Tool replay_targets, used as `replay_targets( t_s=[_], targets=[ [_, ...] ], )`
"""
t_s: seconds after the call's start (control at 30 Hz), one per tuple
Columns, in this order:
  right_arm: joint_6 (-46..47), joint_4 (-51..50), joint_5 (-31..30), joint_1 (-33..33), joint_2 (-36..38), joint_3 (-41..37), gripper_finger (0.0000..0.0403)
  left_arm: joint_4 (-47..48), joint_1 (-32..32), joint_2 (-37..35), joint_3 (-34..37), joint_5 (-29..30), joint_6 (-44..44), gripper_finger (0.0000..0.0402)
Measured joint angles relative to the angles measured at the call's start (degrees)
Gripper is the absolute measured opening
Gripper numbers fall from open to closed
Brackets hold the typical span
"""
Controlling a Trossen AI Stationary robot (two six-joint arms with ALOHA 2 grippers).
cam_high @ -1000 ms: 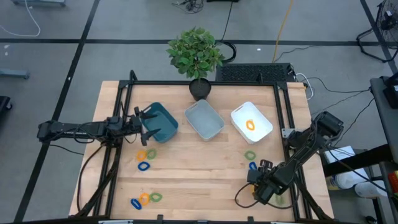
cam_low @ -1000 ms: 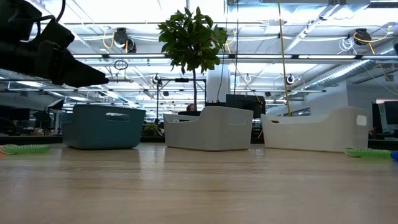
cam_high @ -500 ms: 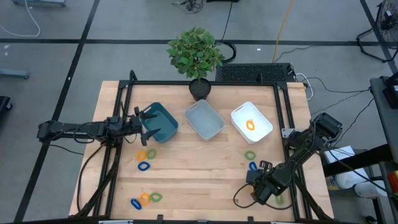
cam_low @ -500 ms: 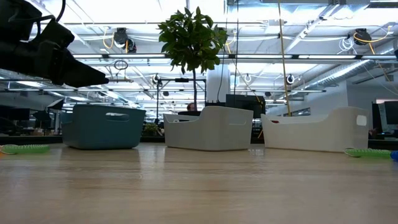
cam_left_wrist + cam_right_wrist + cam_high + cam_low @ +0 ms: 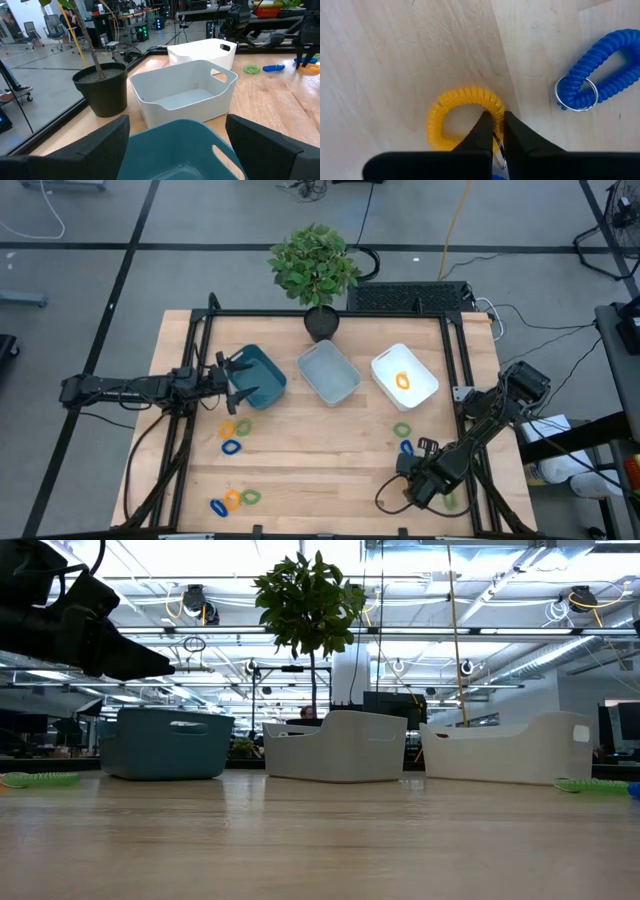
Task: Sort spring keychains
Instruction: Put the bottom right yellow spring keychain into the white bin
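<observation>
Coiled orange keychain (image 5: 462,117) between right gripper (image 5: 493,131) fingers

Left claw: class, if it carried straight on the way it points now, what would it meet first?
The left claw is open over the teal bin. Beyond that bin, the first thing in its line is probably the grey-blue bin, with the white bin behind it; depth is hard to judge.

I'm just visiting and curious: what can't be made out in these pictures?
- High view: the orange keychain at the right gripper is hidden under the arm.
- Low view: inside the teal bin is hidden by its wall.
- Left wrist view: the left gripper fingertips are cut off by the edge.
</observation>
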State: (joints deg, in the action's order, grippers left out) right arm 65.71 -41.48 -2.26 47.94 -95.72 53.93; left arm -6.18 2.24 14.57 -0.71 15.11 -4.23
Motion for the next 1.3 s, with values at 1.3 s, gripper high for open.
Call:
replay_targets(
  t_s=[1.3],
  targets=[
    [-4.99, -9.98, 6.93, -5.29, 23.77, 1.53, 0.0, -0.02, -0.02, 0.02, -0.02, -0.02, 0.0, 0.0335]
  ],
)
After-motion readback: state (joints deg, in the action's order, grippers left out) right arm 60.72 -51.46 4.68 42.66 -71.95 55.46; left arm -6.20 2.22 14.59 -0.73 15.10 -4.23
